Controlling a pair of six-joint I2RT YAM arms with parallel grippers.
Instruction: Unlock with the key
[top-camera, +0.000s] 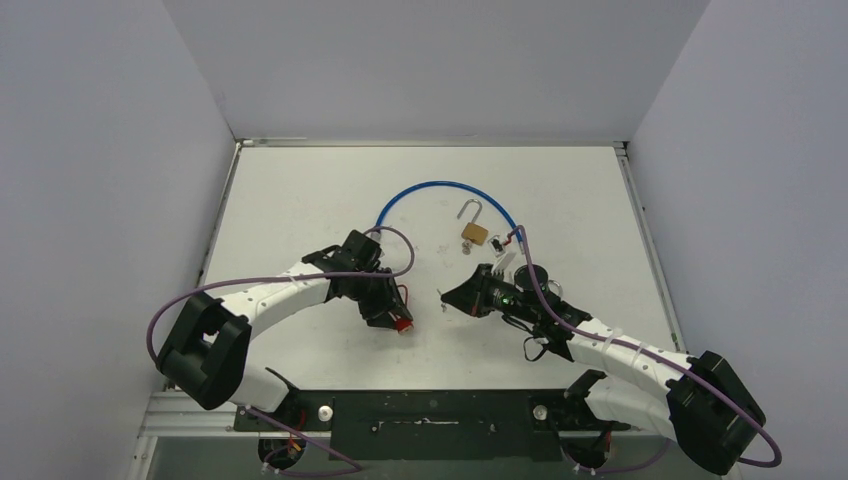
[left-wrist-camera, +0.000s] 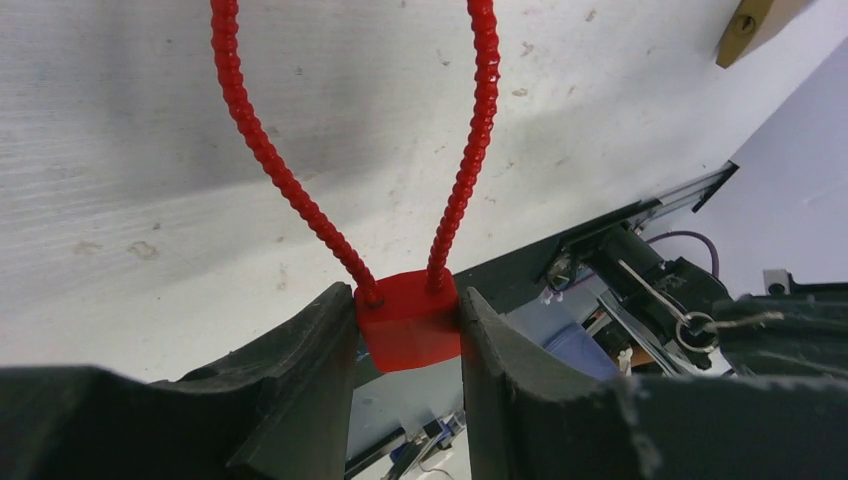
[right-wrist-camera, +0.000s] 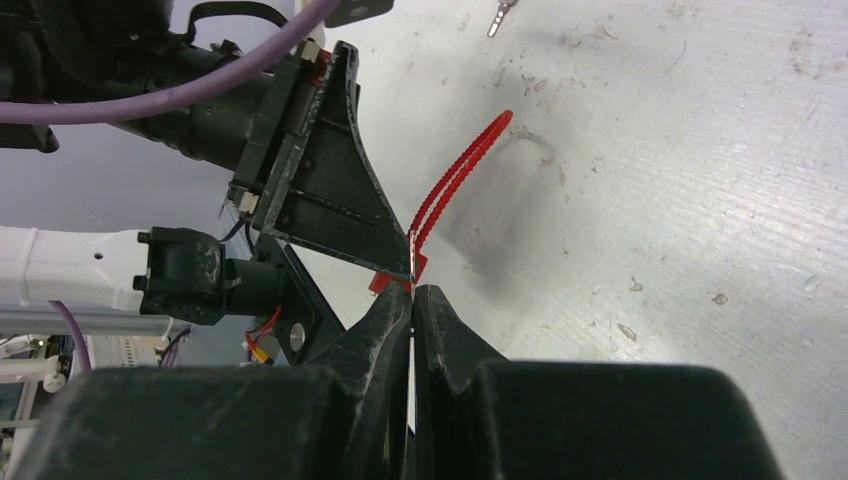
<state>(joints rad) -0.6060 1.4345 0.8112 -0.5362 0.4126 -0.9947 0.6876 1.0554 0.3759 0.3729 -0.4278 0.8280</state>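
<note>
**At lower centre of the overhead view: red lock (top-camera: 403, 325) clamped, key (left-wrist-camera: 650, 290) pinched**

Low in the left wrist view, gripped by its square body between both fingers (left-wrist-camera: 310, 350) of the left gripper (left-wrist-camera: 408, 318), one finger pressed against each side. Beaded red cable loop (left-wrist-camera: 250, 130) rising from the body's top to the upper edge, over the white table (top-camera: 300, 200). At the right edge of the same view, held by the right gripper (top-camera: 443, 297): thin silver blade pointing up and left, wire ring at its base. In the right wrist view, pinched tight between closed fingertips at lower centre, only a sliver of metal showing above them, tip right beside the red body; touching or not, cannot tell. Overhead, both grippers nose to nose just below mid-frame, near each other but apart. Farther up and to the right, lying on the table: brass padlock (top-camera: 474, 232), silver shackle toward the top of the frame, and a blue cable (top-camera: 445, 188) arching above it, well apart from the red lock. At the top edge of the right wrist view, a small metal piece (right-wrist-camera: 503, 12) on the table.
</note>
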